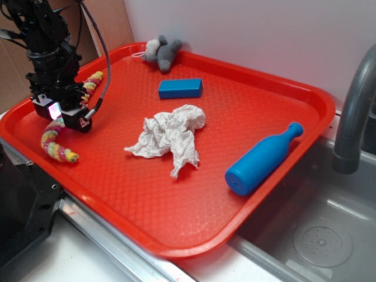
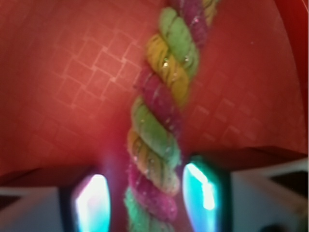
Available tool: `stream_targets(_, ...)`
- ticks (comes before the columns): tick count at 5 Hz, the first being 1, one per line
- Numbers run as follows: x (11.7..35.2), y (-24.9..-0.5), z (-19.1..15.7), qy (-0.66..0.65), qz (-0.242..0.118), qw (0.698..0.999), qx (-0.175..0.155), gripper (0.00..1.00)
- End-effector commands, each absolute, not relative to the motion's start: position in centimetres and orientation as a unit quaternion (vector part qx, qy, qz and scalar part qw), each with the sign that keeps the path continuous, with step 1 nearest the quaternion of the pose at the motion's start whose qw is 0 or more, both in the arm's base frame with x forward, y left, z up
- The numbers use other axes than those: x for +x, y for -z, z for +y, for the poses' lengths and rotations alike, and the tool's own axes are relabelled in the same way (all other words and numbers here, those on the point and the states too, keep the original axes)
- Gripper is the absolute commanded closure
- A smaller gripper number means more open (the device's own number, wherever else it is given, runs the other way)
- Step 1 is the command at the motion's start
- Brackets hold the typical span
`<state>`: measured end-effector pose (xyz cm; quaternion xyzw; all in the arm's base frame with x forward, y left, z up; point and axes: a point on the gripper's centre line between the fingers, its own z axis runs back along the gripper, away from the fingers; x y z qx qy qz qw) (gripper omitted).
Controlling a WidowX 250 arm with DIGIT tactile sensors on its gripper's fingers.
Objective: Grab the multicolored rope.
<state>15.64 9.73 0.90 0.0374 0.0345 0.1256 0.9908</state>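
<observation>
The multicolored rope [image 1: 57, 147], braided in yellow, pink and pale green, lies along the left side of the red tray [image 1: 117, 194]. Its upper end shows behind the arm and its lower end curls toward the front edge. My gripper [image 1: 59, 116] is down over the rope's middle and hides that part. In the wrist view the rope [image 2: 161, 111] runs straight between the two pads of my gripper [image 2: 149, 198]. The right pad [image 2: 200, 193] is almost at the rope, while a small gap shows on the left side. The jaws are open around it.
A crumpled white paper towel [image 1: 170, 136] lies mid-tray. A blue block [image 1: 180, 88] and a grey plush toy [image 1: 162, 53] are at the back. A blue bottle [image 1: 263, 158] lies at the right. A sink [image 1: 320, 235] and faucet [image 1: 352, 111] are beyond the tray's right edge.
</observation>
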Motion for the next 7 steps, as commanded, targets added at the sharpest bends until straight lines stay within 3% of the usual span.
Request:
stream_targets(1, 14.8, -5.7, 8.1, -0.074, -0.009, 0.997, 0.023, 1.00)
stream_targets(2, 18.3, -10.5, 6.5, -0.033, -0.071, 0.997, 0.025, 1.00)
stream_targets(4, 19.0, -20.5, 4.4, 0.008, -0.062, 0.998, 0.032, 1.00)
stream_targets(5, 19.0, -25.2, 3.6, 0.028, -0.069, 0.997, 0.016, 1.00)
stream_targets(6, 19.4, -26.7, 2.2, 0.045, -0.110, 0.992, -0.032, 1.00)
stream_targets(7, 18.5, -26.2, 2.0, 0.043, -0.103, 0.994, 0.014, 1.00)
